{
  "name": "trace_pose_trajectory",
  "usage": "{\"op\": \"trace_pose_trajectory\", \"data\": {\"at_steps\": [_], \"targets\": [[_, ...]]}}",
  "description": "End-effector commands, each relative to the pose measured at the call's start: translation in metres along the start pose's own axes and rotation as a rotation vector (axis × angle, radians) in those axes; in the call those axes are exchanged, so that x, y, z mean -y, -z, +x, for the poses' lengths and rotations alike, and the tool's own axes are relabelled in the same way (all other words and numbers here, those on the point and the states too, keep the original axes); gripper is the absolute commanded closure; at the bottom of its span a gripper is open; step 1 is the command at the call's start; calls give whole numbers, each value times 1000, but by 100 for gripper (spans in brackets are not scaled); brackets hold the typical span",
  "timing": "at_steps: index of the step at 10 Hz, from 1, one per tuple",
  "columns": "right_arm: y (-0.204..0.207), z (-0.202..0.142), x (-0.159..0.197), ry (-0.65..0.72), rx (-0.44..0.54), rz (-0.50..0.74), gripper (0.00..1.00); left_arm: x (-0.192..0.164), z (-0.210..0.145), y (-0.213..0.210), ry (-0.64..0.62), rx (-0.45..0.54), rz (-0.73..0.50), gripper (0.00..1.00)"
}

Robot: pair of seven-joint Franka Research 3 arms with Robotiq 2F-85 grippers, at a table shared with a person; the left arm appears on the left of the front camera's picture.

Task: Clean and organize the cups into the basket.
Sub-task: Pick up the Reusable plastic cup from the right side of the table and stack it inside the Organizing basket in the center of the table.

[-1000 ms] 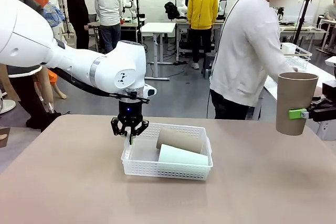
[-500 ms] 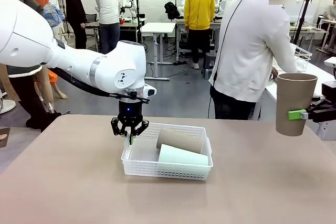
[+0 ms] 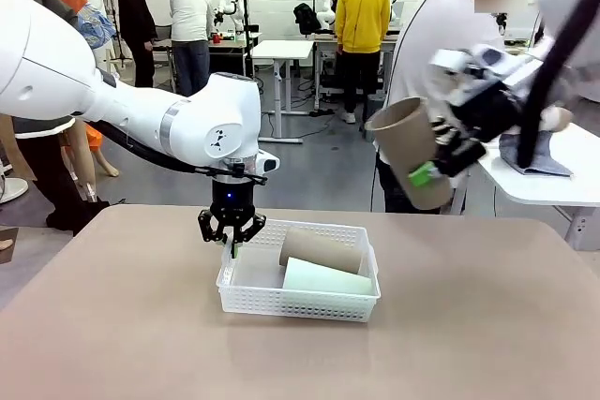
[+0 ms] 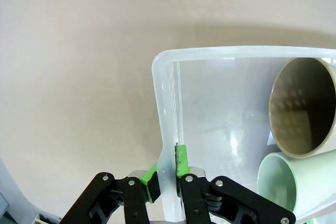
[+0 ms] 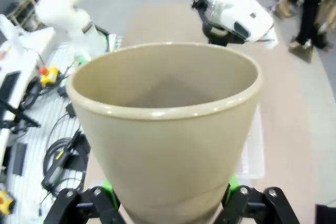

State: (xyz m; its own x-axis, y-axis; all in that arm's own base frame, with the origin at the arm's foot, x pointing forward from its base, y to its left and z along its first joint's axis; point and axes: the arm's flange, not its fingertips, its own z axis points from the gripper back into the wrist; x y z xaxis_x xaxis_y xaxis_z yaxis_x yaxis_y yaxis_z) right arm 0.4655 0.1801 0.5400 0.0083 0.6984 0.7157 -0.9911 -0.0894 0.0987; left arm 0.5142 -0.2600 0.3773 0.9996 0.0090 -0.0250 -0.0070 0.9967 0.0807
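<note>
The white basket (image 3: 298, 302) sits mid-table with a tan cup (image 3: 321, 250) and a mint green cup (image 3: 326, 278) lying side by side in it. My left gripper (image 3: 231, 231) is shut on the basket's left rim. In the left wrist view its green pads (image 4: 181, 161) pinch the basket wall (image 4: 169, 129), and the tan cup (image 4: 303, 108) and mint cup (image 4: 286, 190) show their open mouths. High to the right of the basket, my right gripper (image 3: 441, 161) is shut on another tan cup (image 3: 408, 152), tilted with its mouth up-left. That cup (image 5: 168, 129) stands between my right gripper's (image 5: 168, 203) jaws.
A person in a white top (image 3: 441, 44) stands just beyond the table's far edge, behind the held cup. A white side table (image 3: 553, 185) with a grey cloth (image 3: 534, 156) is at the right. Bare brown tabletop (image 3: 141, 325) surrounds the basket.
My right arm has swung the tan cup up and left from the picture's right edge, tilting it. The left gripper and the basket have not moved.
</note>
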Motion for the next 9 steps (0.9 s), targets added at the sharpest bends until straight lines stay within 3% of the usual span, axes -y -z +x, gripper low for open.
{"op": "trace_pose_trajectory", "data": {"at_steps": [1, 4, 9], "targets": [[25, 20, 45, 72, -219, 80, 18, 0, 0, -1, -4, 2, 1, 100], [93, 48, 64, 59, -408, 172, 18, 0, 0, -1, -4, 2, 1, 100], [177, 33, 84, 17, -528, 253, 18, 0, 0, -1, -4, 2, 1, 100]]}}
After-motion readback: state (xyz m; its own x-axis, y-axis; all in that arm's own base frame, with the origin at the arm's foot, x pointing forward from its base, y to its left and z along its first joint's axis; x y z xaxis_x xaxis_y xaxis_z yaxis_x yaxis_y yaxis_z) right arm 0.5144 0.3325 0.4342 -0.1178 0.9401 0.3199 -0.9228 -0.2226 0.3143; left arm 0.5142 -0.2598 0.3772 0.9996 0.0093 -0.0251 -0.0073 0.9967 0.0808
